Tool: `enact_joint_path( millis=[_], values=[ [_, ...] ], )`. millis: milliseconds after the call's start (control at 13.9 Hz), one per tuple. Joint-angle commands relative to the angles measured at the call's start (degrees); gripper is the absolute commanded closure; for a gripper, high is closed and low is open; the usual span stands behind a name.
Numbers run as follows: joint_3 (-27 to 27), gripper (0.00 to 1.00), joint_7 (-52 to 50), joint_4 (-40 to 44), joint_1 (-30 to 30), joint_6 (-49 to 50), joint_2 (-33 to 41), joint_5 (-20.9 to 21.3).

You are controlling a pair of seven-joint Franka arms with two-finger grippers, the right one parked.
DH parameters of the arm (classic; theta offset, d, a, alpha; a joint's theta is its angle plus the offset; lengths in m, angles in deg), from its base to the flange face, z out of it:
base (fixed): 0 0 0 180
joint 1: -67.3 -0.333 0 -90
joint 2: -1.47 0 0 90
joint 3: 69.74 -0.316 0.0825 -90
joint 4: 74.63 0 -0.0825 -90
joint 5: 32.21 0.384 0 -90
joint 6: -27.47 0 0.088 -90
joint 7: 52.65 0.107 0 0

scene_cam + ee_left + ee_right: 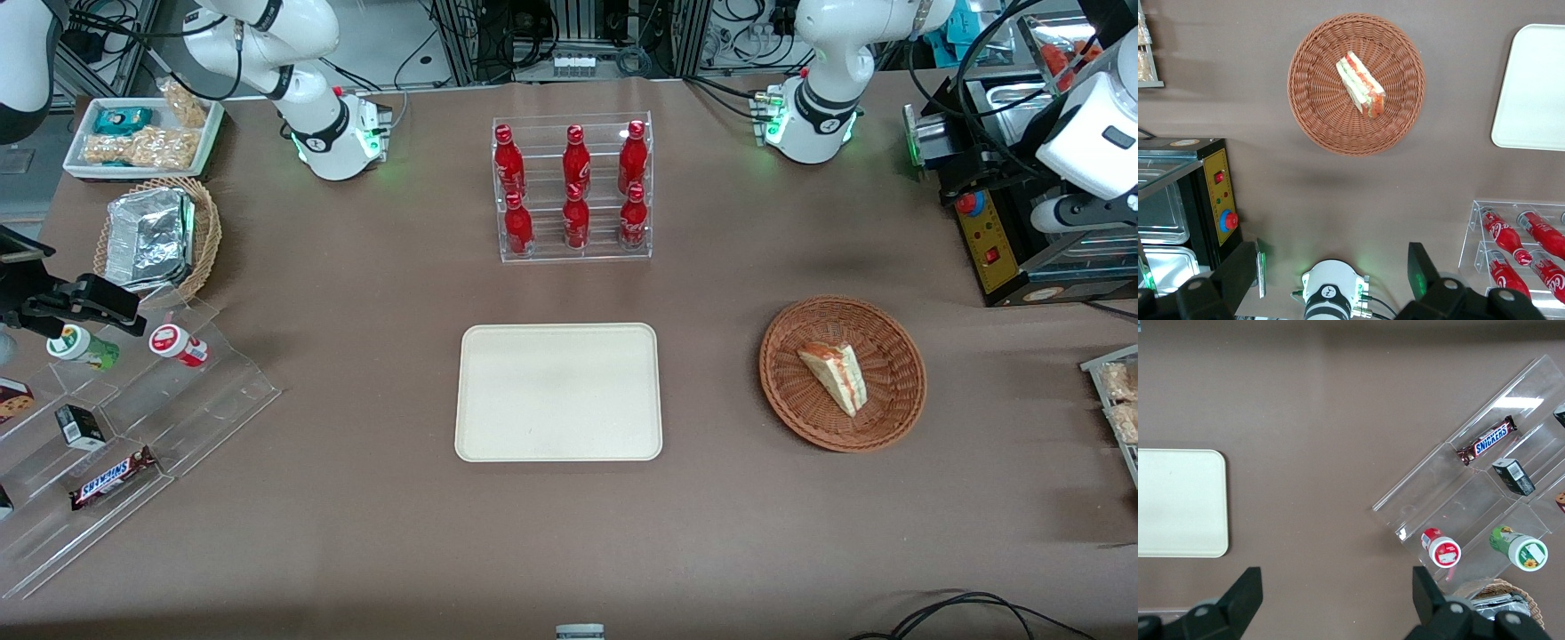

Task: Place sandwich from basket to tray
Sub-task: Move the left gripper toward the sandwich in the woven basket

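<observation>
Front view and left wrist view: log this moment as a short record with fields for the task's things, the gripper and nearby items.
sandwich: lies in the basket, untouched
basket: on the table, beside the tray, toward the working arm's end
tray: bare, nearer the front camera than the bottle rack
gripper: fingers open, high above the table, apart from the basket
bottle rack: clear, holds six red bottles
task state: not yet begun

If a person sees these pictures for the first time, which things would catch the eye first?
Probably the six red bottles in their clear rack, farther from the front camera than the cream tray. Next the sandwich, lying in the reddish-brown basket beside the tray, toward the working arm's end. The gripper hangs open high above the table.
</observation>
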Motion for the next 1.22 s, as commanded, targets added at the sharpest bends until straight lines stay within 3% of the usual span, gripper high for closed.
enact_joint_path(
  millis=[0,360,504,792,1152],
  values=[
    [-0.41,0.00,1.29,-0.87,-0.54,-1.33,1.10,-0.61],
    [-0.58,0.00,0.33,-1.74,-1.50,-1.24,-2.06,0.00],
    [-0.67,0.00,-4.65,-3.40,-1.86,-1.59,-5.13,-0.09],
    [-0.76,0.00,-13.88,-18.93,-3.00,-21.93,-3.39,-0.70],
    [-0.76,0.00,-25.14,-31.86,-3.00,-43.20,-4.97,-1.05]
  ],
)
